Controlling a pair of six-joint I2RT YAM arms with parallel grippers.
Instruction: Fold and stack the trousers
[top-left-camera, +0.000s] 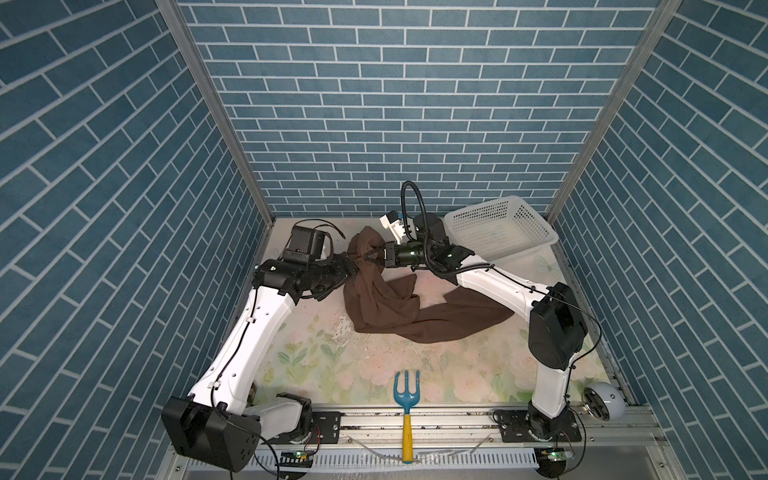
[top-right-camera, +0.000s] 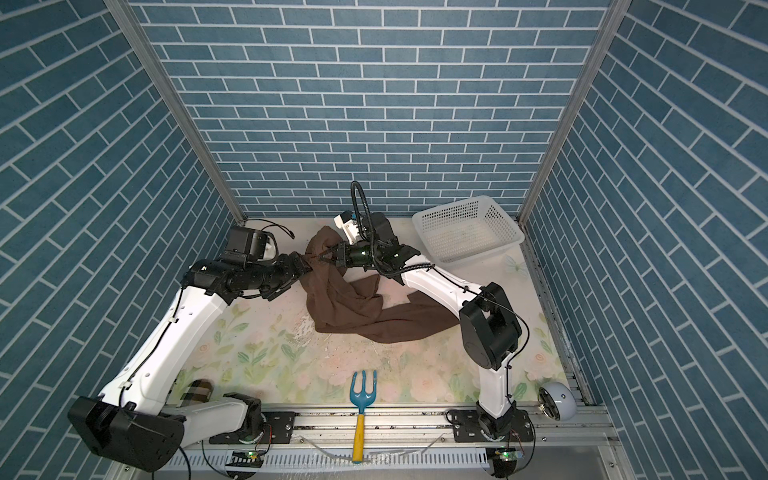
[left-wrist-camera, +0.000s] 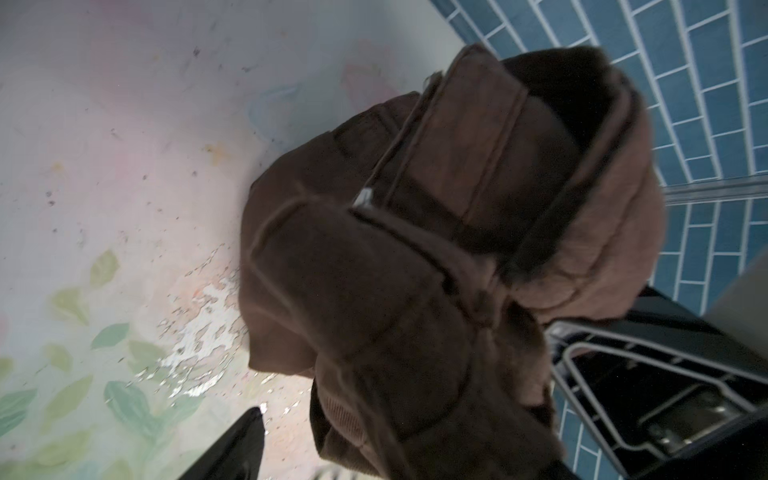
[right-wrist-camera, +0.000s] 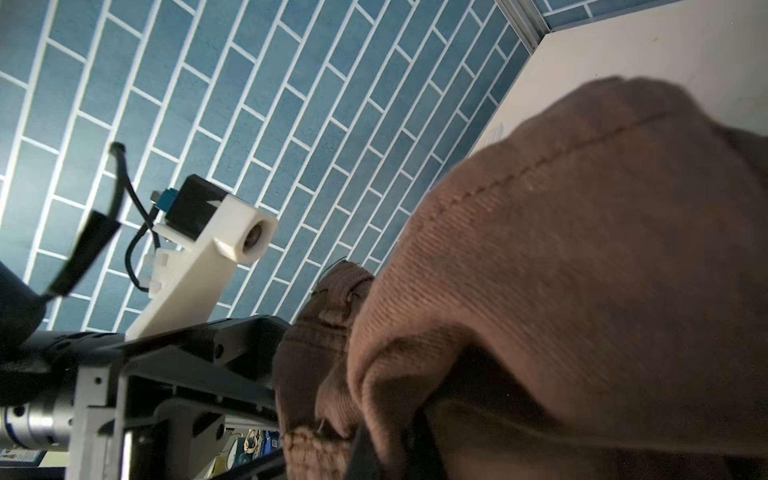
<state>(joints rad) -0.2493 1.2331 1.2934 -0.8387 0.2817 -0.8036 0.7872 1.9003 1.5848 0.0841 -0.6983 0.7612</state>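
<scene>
**Right hand**: pressed together, pinching a bunch of the trousers near the back of the counter. My fingertips are buried in the fabric in both top views. In the right wrist view the brown cloth fills the right and lower right of the frame, and I cannot make out my own fingers.

**Left hand**: spread, nosed up against the same raised bunch from the opposite side. Its tips are lost in the cloth in both top views. In the left wrist view one black finger is cut off by the frame edge, with bare counter showing between it and the fabric. The other finger is hidden behind the folds. Seams and a stitched band show on the cloth, blurred.

**Trousers:** the upper part is lifted between my two hands. The rest trails in a crumpled heap on the counter towards my right arm, which covers the end of one leg.

**Further out:**
- The white basket sits at the back right corner, its near corner covered by my right arm.
- The blue fork with a yellow handle lies across the front rail.
- The white round object is at the front right; I cannot tell what it is.
- The plaid pouch is mostly hidden behind my left arm.

**Writing:** a small label sits at the edge of the right wrist view, too blurred to read.
</scene>
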